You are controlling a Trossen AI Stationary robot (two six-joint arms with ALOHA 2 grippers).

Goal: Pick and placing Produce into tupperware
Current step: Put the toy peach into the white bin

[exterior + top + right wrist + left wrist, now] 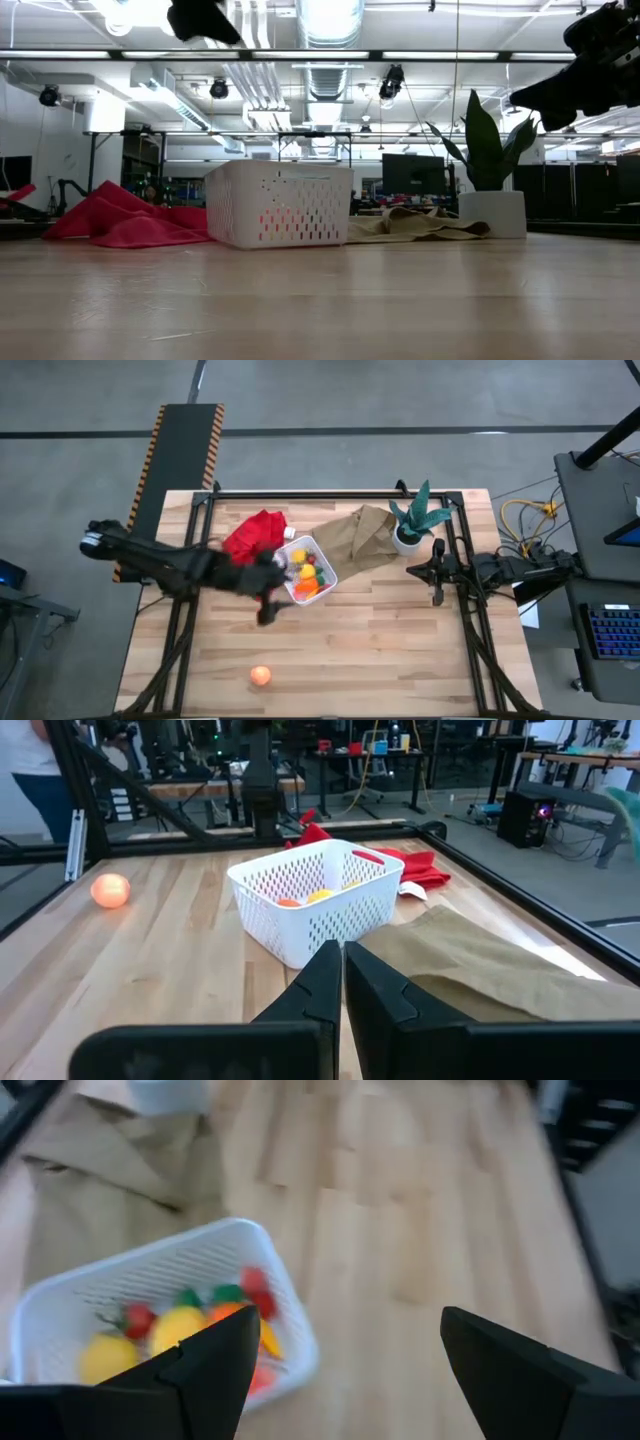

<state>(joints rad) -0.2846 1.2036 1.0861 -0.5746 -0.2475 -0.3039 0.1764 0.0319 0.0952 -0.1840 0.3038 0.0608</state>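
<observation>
the small peach-orange ball (pixel 260 676) lies alone near the front edge of the pale wooden worktop (pixel 380 650), well apart from the white perforated plastic tupperware (pixel 322 583) already holding lemons and a carrot. the left tool (pixel 268 603) hovers beside that container, fingers wide and empty (best lowered astride the ball, which may roll). farther off, the right tool (pixel 342 982) waits, pinched together.

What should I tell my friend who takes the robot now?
Left gripper: open, empty, above the table beside the white basket.
Right gripper: shut, empty, waiting at the table's right edge.
Done: lemons, a carrot and small red pieces already lie in the basket.
Left: one peach-orange ball sits alone near the table's front edge; it goes in the basket too.
</observation>
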